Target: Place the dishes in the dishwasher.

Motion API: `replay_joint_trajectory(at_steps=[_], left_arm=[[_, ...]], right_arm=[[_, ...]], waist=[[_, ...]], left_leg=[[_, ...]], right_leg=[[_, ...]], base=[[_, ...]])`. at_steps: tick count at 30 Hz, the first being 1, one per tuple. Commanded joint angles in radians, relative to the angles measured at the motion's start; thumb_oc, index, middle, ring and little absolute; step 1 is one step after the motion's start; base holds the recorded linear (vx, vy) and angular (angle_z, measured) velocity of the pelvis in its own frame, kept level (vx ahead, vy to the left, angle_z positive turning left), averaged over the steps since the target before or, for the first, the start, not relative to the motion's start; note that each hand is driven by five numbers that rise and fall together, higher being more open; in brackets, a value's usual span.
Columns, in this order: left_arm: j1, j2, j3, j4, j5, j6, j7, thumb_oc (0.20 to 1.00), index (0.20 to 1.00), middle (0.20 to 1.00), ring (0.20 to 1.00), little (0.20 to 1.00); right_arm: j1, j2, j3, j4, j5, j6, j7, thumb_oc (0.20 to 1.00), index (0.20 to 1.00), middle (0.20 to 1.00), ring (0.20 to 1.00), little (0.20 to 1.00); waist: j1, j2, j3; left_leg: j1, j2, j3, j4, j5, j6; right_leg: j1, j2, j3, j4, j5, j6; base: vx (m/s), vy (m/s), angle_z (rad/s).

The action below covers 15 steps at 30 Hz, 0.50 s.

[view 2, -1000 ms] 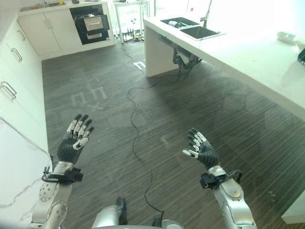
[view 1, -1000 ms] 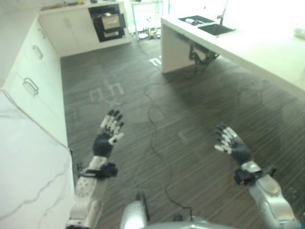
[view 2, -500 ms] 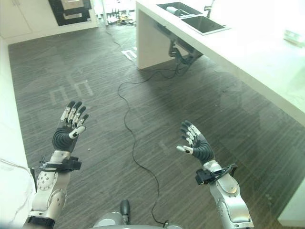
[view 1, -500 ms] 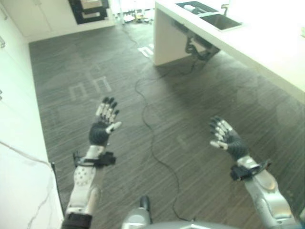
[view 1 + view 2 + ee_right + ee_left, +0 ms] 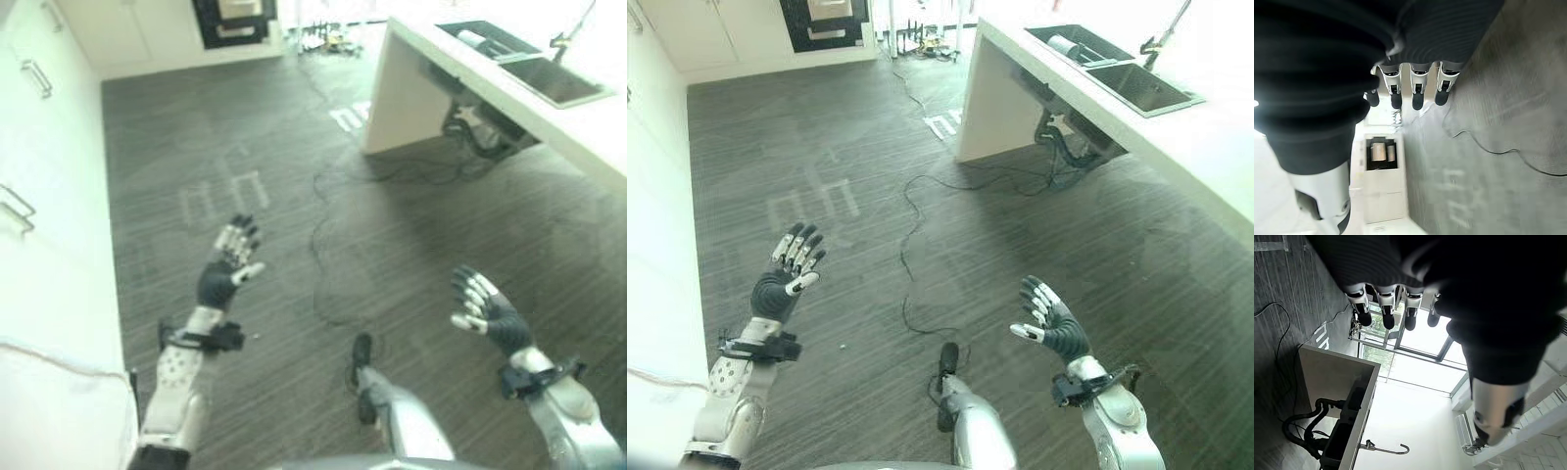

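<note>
**A:** What do you see from your left eye?

**B:** My left hand [image 5: 227, 271] is at about 8 o'clock and my right hand [image 5: 487, 313] at about 4 o'clock, both raised over the dark floor [image 5: 294, 196]. The fingers of both are spread and relaxed, and they hold nothing. I think I keep them up and apart like this because I am walking and have no dish to carry yet. At 2 o'clock there is the white counter [image 5: 460, 73] with the sink [image 5: 549, 73] in it.

**A:** And from the right eye?

**B:** The same scene. At 11 o'clock, far away against the wall, there is a dark open appliance [image 5: 828, 22] between white cabinets [image 5: 686, 34]. I judge it may be the dishwasher, but it is too far to be sure. Something pale lies in the sink basin at 1 o'clock; maybe it is a dish, I cannot tell.

**A:** The left wrist camera?

**B:** My own fingers [image 5: 1386, 316] stand straight in a row, nothing between them and the thumb. Past them I see the end of the counter and the curved tap [image 5: 1386, 448].

**A:** The right wrist camera?

**B:** Again straight fingers [image 5: 1418, 93], empty palm. Past them is the floor and the dark appliance with two pale shapes inside.

**A:** So where is the task?

**B:** In my judgement, at the very beginning: first I must reach the dishes.
</note>
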<state>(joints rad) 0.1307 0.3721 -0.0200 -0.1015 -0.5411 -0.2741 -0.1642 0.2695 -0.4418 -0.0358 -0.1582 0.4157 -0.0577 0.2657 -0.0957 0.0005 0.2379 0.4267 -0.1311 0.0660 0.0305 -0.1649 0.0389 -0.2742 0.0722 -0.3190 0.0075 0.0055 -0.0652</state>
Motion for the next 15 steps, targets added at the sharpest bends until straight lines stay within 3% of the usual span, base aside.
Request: replay_joint_trajectory(at_steps=[1, 4, 5, 6, 7, 8, 10, 11, 12, 15], left_arm=[[0.016, 0.068, 0.029, -0.091, -0.042, -0.038, 0.011, 1.000, 1.000, 1.000, 1.000, 1.000], [0.018, 0.052, 0.015, -0.087, -0.071, -0.002, 0.007, 1.000, 1.000, 1.000, 1.000, 1.000], [0.027, 0.050, 0.003, -0.082, -0.058, 0.004, 0.006, 1.000, 1.000, 1.000, 1.000, 1.000], [0.040, 0.053, 0.002, -0.083, -0.063, 0.008, 0.007, 1.000, 1.000, 1.000, 1.000, 1.000], [0.053, 0.048, 0.003, -0.088, -0.080, 0.012, 0.006, 1.000, 1.000, 1.000, 1.000, 1.000], [0.068, 0.035, 0.007, -0.091, -0.094, 0.006, 0.001, 1.000, 1.000, 1.000, 1.000, 1.000], [0.085, 0.027, 0.011, -0.089, -0.099, -0.011, -0.009, 1.000, 1.000, 1.000, 1.000, 1.000], [0.088, 0.022, 0.016, -0.079, -0.108, -0.021, -0.019, 1.000, 1.000, 1.000, 1.000, 1.000], [0.096, 0.022, 0.023, -0.075, -0.118, -0.030, -0.029, 1.000, 1.000, 1.000, 1.000, 1.000], [0.115, 0.025, 0.041, -0.079, -0.128, -0.040, -0.041, 1.000, 1.000, 1.000, 1.000, 1.000]], right_arm=[[-0.059, -0.022, 0.029, -0.039, 0.021, -0.054, -0.040, 1.000, 1.000, 1.000, 1.000, 1.000], [-0.082, -0.035, 0.024, -0.040, 0.017, -0.044, -0.033, 1.000, 1.000, 1.000, 1.000, 1.000], [-0.083, -0.046, 0.013, -0.045, 0.017, -0.036, -0.023, 1.000, 1.000, 1.000, 1.000, 1.000], [-0.078, -0.061, -0.002, -0.050, 0.022, -0.029, -0.013, 1.000, 1.000, 1.000, 1.000, 1.000], [-0.074, -0.077, -0.018, -0.055, 0.028, -0.019, -0.004, 1.000, 1.000, 1.000, 1.000, 1.000], [-0.072, -0.086, -0.028, -0.055, 0.027, -0.017, 0.003, 1.000, 1.000, 1.000, 1.000, 1.000], [-0.069, -0.084, -0.031, -0.046, 0.024, -0.024, 0.010, 1.000, 1.000, 1.000, 1.000, 1.000], [-0.075, -0.082, -0.028, -0.039, 0.017, -0.027, -0.001, 1.000, 1.000, 1.000, 1.000, 1.000], [-0.084, -0.085, -0.030, -0.036, 0.025, -0.021, 0.000, 1.000, 1.000, 1.000, 1.000, 1.000], [-0.084, -0.088, -0.043, -0.044, 0.034, -0.010, 0.031, 1.000, 1.000, 1.000, 1.000, 1.000]], waist=[[-0.019, -0.052, -0.054], [-0.033, -0.030, -0.104], [-0.045, -0.009, -0.125], [-0.052, 0.002, -0.134], [-0.052, -0.003, -0.137], [-0.038, -0.030, -0.124], [-0.014, -0.055, -0.098], [0.008, -0.071, -0.075], [0.019, -0.067, -0.066], [0.030, -0.041, -0.061]], left_leg=[[-0.092, 0.083, -0.064, -0.101, 0.032, -0.004], [-0.055, 0.107, -0.044, -0.062, 0.024, -0.031], [-0.054, 0.136, -0.021, 0.000, 0.095, -0.071], [-0.074, 0.161, -0.008, 0.114, 0.202, -0.114], [-0.143, 0.188, 0.018, 0.270, 0.303, -0.155], [-0.265, 0.195, 0.039, 0.464, 0.356, -0.179], [-0.421, 0.211, 0.036, 0.619, 0.359, -0.172], [-0.526, 0.219, 0.054, 0.624, 0.312, -0.142], [-0.535, 0.230, 0.086, 0.527, 0.285, -0.123], [-0.502, 0.249, 0.140, 0.215, 0.300, -0.120]], right_leg=[[0.115, -0.174, 0.107, -0.067, 0.279, 0.237], [0.142, -0.153, 0.088, -0.067, 0.261, 0.199], [0.151, -0.132, 0.076, -0.071, 0.241, 0.176], [0.164, -0.115, 0.075, -0.075, 0.220, 0.152], [0.198, -0.110, 0.083, -0.079, 0.192, 0.127], [0.249, -0.123, 0.102, -0.081, 0.162, 0.101], [0.299, -0.135, 0.116, -0.081, 0.140, 0.083], [0.343, -0.136, 0.135, -0.086, 0.127, 0.084], [0.362, -0.124, 0.152, -0.091, 0.112, 0.090], [0.385, -0.099, 0.181, -0.095, 0.081, 0.110]], base=[[0.44, -0.294, -0.40], [0.32, -0.239, 0.15], [0.21, -0.216, -0.14], [0.21, -0.262, -0.10], [0.25, -0.310, -0.05], [0.26, -0.297, 0.03], [0.22, -0.220, -0.63], [0.28, -0.111, -0.74], [0.30, -0.020, -0.76], [0.37, 0.185, -0.63]])
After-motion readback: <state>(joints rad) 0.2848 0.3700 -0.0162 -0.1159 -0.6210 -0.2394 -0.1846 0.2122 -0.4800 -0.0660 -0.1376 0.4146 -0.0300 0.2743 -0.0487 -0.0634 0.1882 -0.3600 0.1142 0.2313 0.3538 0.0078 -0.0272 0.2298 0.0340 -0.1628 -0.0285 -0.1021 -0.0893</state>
